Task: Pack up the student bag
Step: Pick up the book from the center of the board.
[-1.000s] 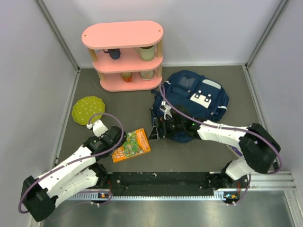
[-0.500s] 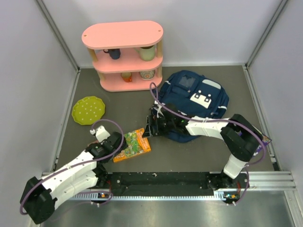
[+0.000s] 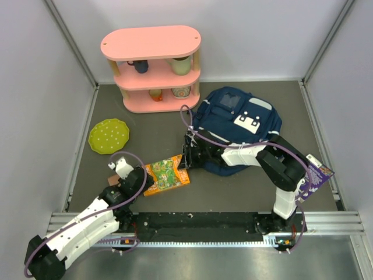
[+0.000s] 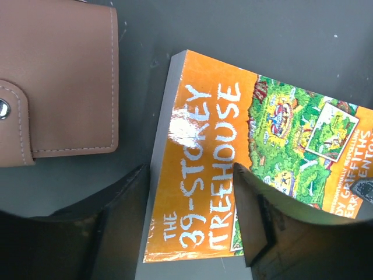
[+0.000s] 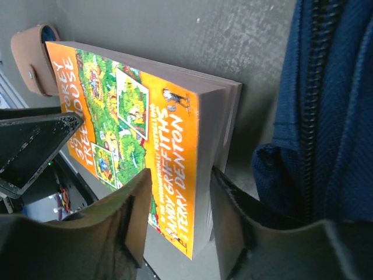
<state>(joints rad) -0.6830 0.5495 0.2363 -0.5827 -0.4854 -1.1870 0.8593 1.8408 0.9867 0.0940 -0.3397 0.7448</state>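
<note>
The student bag (image 3: 240, 124), navy blue with white patches, lies at the right middle of the table; its zip edge (image 5: 326, 116) fills the right of the right wrist view. An orange paperback (image 3: 167, 175) lies just left of it. My right gripper (image 3: 187, 162) (image 5: 182, 195) is shut on the book's right end (image 5: 175, 146), one finger on the cover and one on the back. My left gripper (image 3: 141, 178) (image 4: 189, 216) stands open over the book's left end (image 4: 204, 134), with one finger beside the spine and one over the cover.
A brown wallet (image 3: 114, 167) (image 4: 58, 81) lies just left of the book. A green plate (image 3: 109, 136) sits at the left. A pink shelf (image 3: 152, 44) with cups stands at the back. A purple packet (image 3: 318, 175) lies by the right arm.
The right gripper slid left from the bag's edge and closed on the book's end. The left gripper drew back toward the near edge and narrowed. The book turned slightly.
</note>
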